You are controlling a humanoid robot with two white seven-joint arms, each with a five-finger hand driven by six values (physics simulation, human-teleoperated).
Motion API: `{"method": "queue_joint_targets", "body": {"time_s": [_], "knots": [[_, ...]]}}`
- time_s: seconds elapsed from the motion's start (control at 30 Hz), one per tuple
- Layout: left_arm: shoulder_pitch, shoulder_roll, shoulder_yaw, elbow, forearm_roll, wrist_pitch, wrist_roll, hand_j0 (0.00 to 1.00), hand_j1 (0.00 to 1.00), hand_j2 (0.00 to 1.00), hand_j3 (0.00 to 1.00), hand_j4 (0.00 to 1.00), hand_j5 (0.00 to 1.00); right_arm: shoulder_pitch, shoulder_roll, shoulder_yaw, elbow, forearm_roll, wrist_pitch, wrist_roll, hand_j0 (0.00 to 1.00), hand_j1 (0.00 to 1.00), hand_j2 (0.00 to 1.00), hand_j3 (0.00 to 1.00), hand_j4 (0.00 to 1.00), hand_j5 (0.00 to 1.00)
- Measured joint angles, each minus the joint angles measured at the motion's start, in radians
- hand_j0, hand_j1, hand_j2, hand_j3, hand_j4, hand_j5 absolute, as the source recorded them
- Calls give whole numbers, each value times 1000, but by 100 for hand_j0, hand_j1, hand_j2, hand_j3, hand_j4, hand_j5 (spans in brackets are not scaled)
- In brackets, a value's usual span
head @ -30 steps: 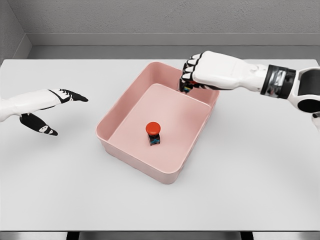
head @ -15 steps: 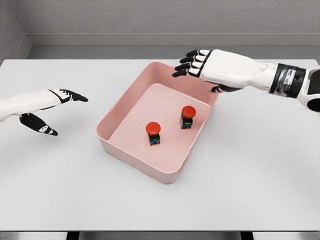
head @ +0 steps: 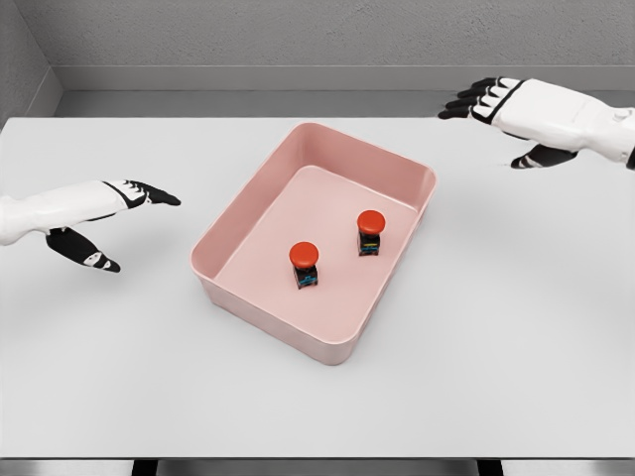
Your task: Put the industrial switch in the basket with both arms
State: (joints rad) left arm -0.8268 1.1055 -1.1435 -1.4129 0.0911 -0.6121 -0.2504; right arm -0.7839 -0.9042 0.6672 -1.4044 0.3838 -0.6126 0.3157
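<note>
Two industrial switches with red mushroom buttons stand upright inside the pink basket (head: 230, 226): one switch (head: 305, 265) near the middle, the other switch (head: 370, 233) to its right and a bit farther back. My right hand (head: 496, 102) hovers open over the table's far right, well clear of the basket, fingers spread and holding nothing. Out at the left edge, my left hand (head: 119, 213) is open too, fingers stretched toward the basket, a good gap away from it.
The white table (head: 496, 347) carries the basket at its centre. A grey wall runs behind the far edge, and the table's front edge shows at the bottom.
The right hand let go of the second switch over the basket's far corner; it now stands inside. That hand opened and drew back up and to the right. The left hand barely shifted.
</note>
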Motion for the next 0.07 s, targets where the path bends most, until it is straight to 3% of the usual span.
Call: {"method": "queue_joint_targets", "body": {"time_s": [0.07], "knots": [[0, 0, 0, 0, 0, 0, 0, 100, 100, 100, 100, 100, 100, 0, -5, 0, 6, 0, 0, 0, 100, 100, 100, 100, 100, 100]]}}
